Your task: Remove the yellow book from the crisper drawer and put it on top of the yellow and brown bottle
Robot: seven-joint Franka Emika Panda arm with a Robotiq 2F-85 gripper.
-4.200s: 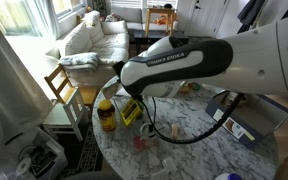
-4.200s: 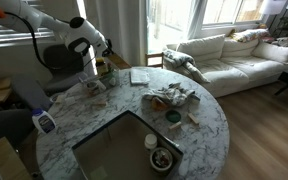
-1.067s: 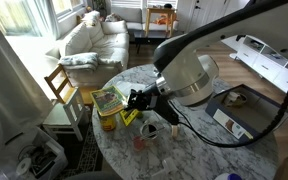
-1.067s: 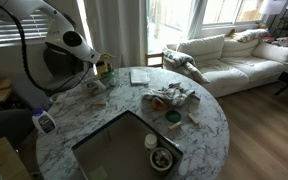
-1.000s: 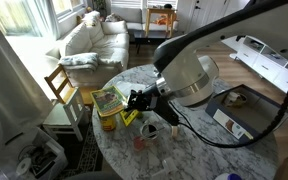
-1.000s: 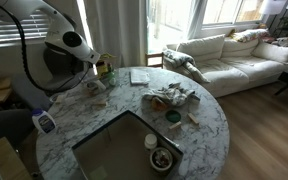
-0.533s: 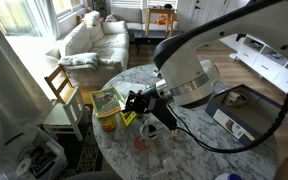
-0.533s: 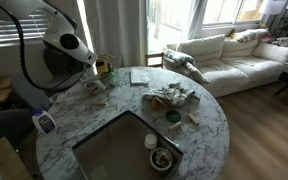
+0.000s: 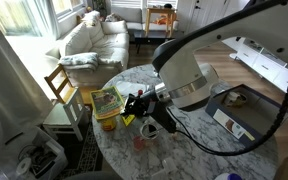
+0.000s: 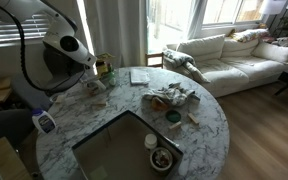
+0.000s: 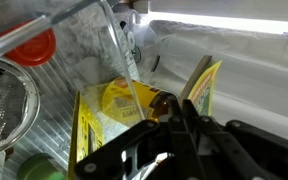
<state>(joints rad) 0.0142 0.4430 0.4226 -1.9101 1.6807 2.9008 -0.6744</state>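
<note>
The yellow book (image 9: pixel 107 99) is held tilted over the top of the yellow and brown bottle (image 9: pixel 107 123) at the table's edge; both also show in an exterior view (image 10: pixel 104 68). In the wrist view the book (image 11: pixel 96 122) shows at the right, with the bottle's amber body (image 11: pixel 165 101) peeking out beside it. My gripper (image 9: pixel 135 104) is holding the book. In the wrist view its fingers (image 11: pixel 172 108) are nearly closed with the book between them. The clear crisper drawer (image 10: pixel 124 150) stands on the table's near side.
A bright yellow upright item (image 9: pixel 128 118) stands beside the bottle, also in the wrist view (image 11: pixel 207 84). A clear plastic wall (image 11: pixel 122 50), a red lid (image 11: pixel 30 46) and a metal strainer (image 11: pixel 4 108) lie close. The round marble table (image 10: pixel 209 115) holds clutter (image 10: pixel 171 97).
The book, absent from the bottle 4.2 s ago, is now held over its top. Over the last few seconds my gripper has carried the book sideways and down.
</note>
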